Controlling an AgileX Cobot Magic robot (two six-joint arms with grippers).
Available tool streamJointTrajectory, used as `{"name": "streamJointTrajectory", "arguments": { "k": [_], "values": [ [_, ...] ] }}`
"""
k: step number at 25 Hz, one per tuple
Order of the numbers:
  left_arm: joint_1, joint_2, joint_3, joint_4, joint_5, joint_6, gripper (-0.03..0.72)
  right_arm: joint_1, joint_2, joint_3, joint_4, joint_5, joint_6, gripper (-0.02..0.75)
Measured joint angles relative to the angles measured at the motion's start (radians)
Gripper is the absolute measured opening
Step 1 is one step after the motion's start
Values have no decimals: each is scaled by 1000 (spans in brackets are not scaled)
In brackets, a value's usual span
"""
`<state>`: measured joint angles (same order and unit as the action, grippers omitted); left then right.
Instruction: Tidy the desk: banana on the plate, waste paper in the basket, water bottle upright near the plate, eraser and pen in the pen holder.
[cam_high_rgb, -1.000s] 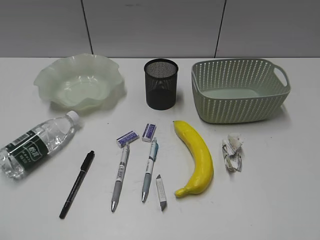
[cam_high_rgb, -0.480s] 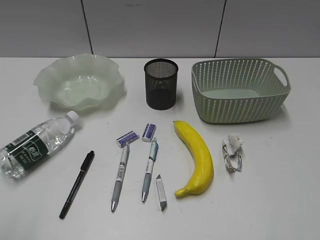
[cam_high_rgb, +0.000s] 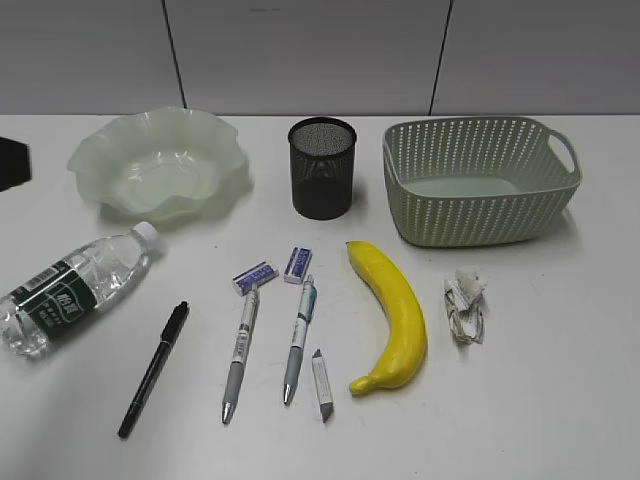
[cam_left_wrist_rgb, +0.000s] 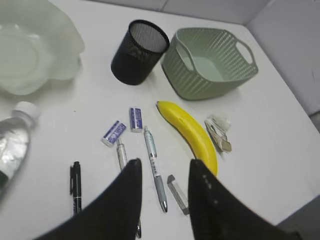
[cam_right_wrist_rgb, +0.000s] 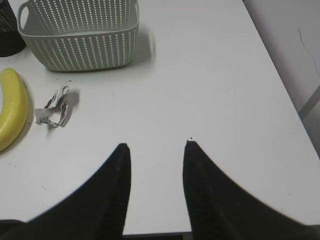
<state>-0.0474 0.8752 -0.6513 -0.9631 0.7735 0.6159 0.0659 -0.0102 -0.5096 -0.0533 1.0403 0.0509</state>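
1. Desk (cam_high_rgb: 560, 400): white tabletop; no item sorted yet, by the look of it.
2. Banana (cam_high_rgb: 392, 312): lies flat, right of centre; long axis runs near-to-far, stem end nearest the camera; between the pens and the waste paper (cam_high_rgb: 466, 305); plate (cam_high_rgb: 160, 165) at far left, well apart.
3. Left gripper (cam_left_wrist_rgb: 165, 167): jaws parted, nothing between them; hangs well short of the pens; in the left wrist view the banana lies ahead and to the right of the jaws, its axis slanting across their line.
4. Right gripper (cam_right_wrist_rgb: 154, 146): jaws parted, empty; over bare desk; the right wrist view puts the waste paper ahead-left and the banana at the far left edge; basket (cam_right_wrist_rgb: 80, 37) ahead-left, beyond the paper.
5. Judgement: the left arm is nearer the banana and the plate; the right arm is nearer the paper and basket; a grasp across the banana's middle would want the jaws turned square to its long axis.
6. Water bottle (cam_high_rgb: 72, 290): on its side, near left; pen holder (cam_high_rgb: 322, 167) upright, between plate and basket.
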Motion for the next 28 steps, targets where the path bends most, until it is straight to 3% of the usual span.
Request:
{"name": "streamJointTrajectory", "arguments": {
  "k": [4,7,10,13,20,24,28],
  "values": [
    [-146,226,-99,-6,-38,53,237,0,0,0,1,0,0,295],
    [-309,396,-186,13,-112,53,237,0,0,0,1,0,0,295],
    [-450,574,-278,37,-177,1,237,0,0,0,1,0,0,295],
    [-530,750,-402,83,-187,-128,237,0,0,0,1,0,0,295],
    [-647,1089,-761,334,-66,-555,270,0,0,0,1,0,0,295],
    [-671,1243,-956,451,52,-770,383,0,0,0,1,0,0,295],
    [-672,1345,-1091,542,130,-912,494,0,0,0,1,0,0,295]
  ]
}}
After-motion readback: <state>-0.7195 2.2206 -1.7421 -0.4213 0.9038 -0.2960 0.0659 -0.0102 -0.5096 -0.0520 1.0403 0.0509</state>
